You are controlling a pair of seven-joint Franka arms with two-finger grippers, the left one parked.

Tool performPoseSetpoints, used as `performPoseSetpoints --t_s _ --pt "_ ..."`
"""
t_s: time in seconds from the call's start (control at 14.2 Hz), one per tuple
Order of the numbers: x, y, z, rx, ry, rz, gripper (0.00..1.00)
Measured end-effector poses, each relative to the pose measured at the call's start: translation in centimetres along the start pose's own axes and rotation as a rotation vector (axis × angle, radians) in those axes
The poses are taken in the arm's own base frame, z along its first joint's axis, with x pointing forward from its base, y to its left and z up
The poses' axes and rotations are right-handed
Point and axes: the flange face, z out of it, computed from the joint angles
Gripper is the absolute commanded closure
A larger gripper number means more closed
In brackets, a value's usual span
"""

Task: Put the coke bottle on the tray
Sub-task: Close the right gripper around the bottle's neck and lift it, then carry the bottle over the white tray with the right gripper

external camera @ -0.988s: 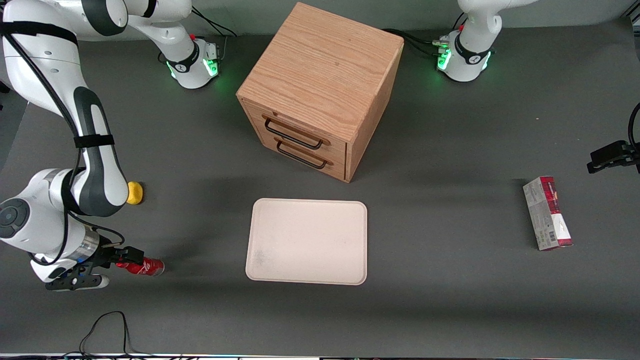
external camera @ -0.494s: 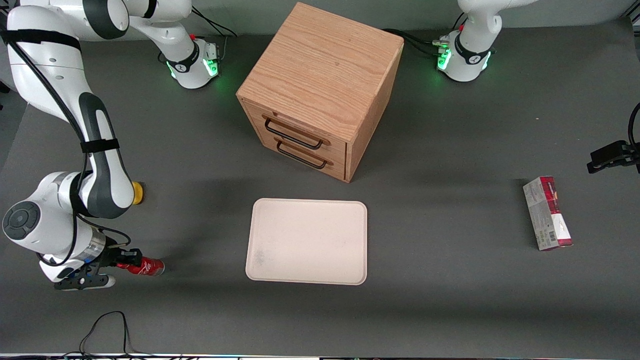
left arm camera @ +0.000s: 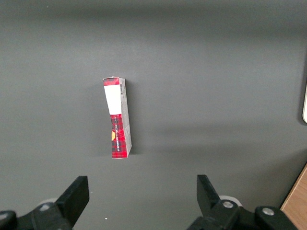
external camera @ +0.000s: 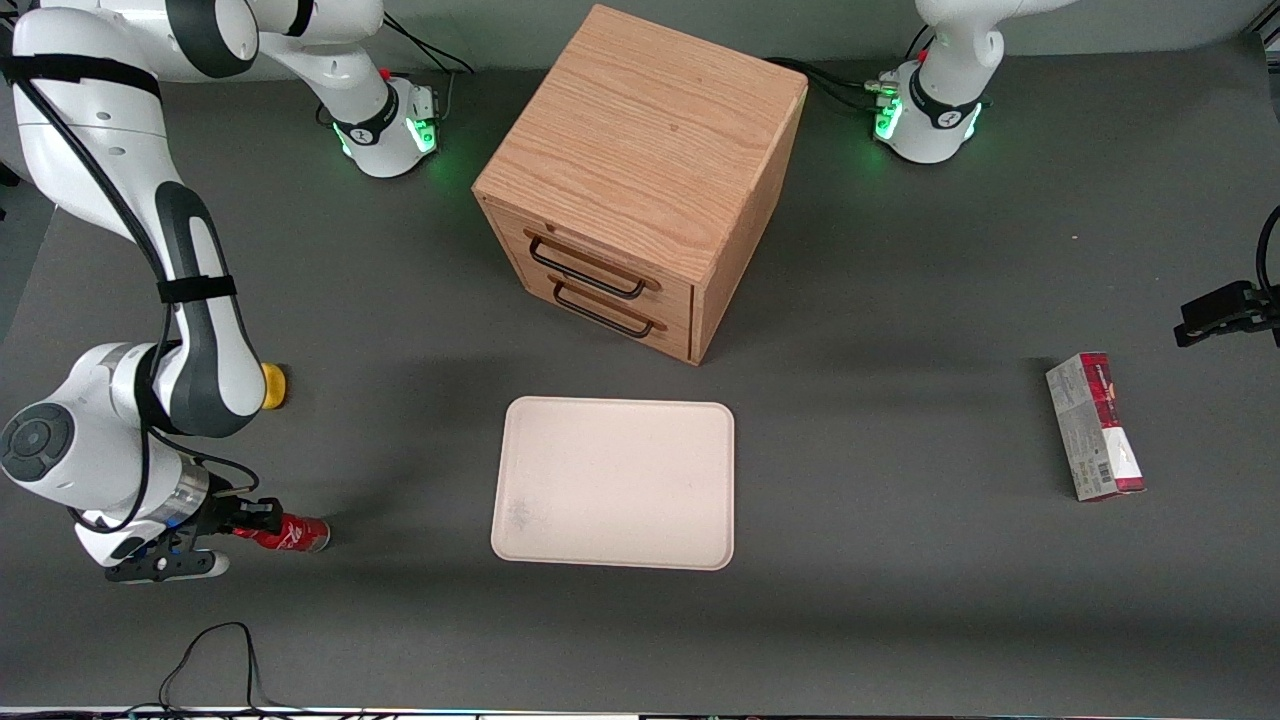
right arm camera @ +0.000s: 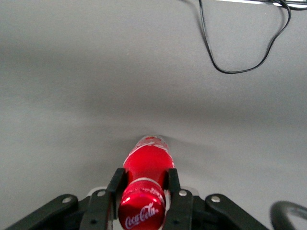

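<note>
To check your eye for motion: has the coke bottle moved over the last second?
No. The coke bottle stands in the same place relative to the tray, toward the working arm's end, with the gripper closed on its neck end.

We've got the coke bottle [external camera: 292,535] standing on the table toward the working arm's end, gripper [external camera: 250,518] closed around it. The tray [external camera: 614,483] sits well apart, in front of the drawer cabinet [external camera: 640,180].

"Coca-Cola" script on coke bottle [right arm camera: 142,209] cap.
</note>
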Motion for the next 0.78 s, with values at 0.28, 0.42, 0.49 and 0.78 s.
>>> performPoseSetpoints --t_s 0.28,0.42,0.49,0.78 --pt "1.0 -2.5 -11.2 0.015 -0.067 0.026 1.0" --pt "0.7 -4.9 -17.0 0.016 -0.078 0.053 1.0" --pt "0.4 -6.8 -19.1 0.012 -0.079 0.065 1.0" --pt "-0.5 -17.9 -22.4 -0.026 -0.047 0.116 1.0"
